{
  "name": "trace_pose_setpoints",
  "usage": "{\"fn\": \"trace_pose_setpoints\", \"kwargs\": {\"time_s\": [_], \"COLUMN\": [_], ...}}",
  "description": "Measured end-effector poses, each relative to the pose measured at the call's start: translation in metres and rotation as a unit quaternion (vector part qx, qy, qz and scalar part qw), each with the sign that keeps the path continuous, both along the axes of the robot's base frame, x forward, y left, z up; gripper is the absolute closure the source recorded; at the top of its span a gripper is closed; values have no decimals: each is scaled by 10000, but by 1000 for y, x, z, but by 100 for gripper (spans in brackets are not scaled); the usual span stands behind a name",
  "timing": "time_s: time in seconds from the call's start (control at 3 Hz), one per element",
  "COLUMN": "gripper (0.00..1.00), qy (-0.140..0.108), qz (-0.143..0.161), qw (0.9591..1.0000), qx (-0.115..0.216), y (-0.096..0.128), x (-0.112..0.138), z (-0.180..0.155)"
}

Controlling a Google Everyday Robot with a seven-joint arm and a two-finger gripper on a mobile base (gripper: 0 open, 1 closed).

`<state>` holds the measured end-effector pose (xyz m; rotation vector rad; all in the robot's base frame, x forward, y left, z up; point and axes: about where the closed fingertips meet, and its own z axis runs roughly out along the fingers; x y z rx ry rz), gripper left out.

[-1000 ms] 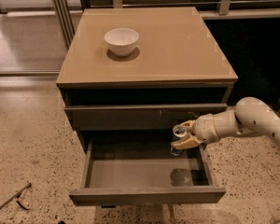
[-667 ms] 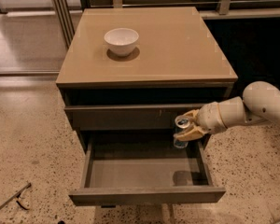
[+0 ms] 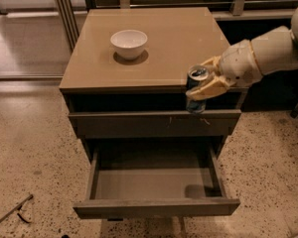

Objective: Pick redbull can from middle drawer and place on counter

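The redbull can point(image 3: 196, 88), silver top and blue sides, hangs upright in my gripper point(image 3: 204, 83). The gripper is shut on the can and holds it in the air at the counter's front right edge, the can's top well above the counter surface. The white arm reaches in from the right. The counter point(image 3: 174, 43) is a glossy tan slab on top of the grey cabinet. The middle drawer point(image 3: 154, 182) stands pulled open below, its flat grey floor bare.
A white bowl point(image 3: 129, 42) sits on the counter at the back left. A shut drawer front with pale scratch marks point(image 3: 154, 123) lies just under the counter. Speckled floor surrounds the cabinet; a thin dark tool point(image 3: 12, 212) lies at lower left.
My gripper has lifted the can from just above the open drawer up to the counter's front right edge. The view has stayed the same.
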<state>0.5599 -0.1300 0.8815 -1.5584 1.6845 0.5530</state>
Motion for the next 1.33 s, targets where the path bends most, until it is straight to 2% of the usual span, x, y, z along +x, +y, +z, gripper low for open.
{"fn": "trace_pose_setpoints", "kwargs": {"time_s": [0.33, 0.67, 1.0, 1.33], "gripper": [100, 100, 100, 100], "qy": [-172, -44, -44, -17], "qz": [-55, -254, -256, -439], "qw": [9998, 9996, 9996, 9988], "qx": [44, 102, 104, 214], "y": [-4, -9, -9, -11], "x": [5, 14, 14, 28], "z": [28, 53, 53, 51]}}
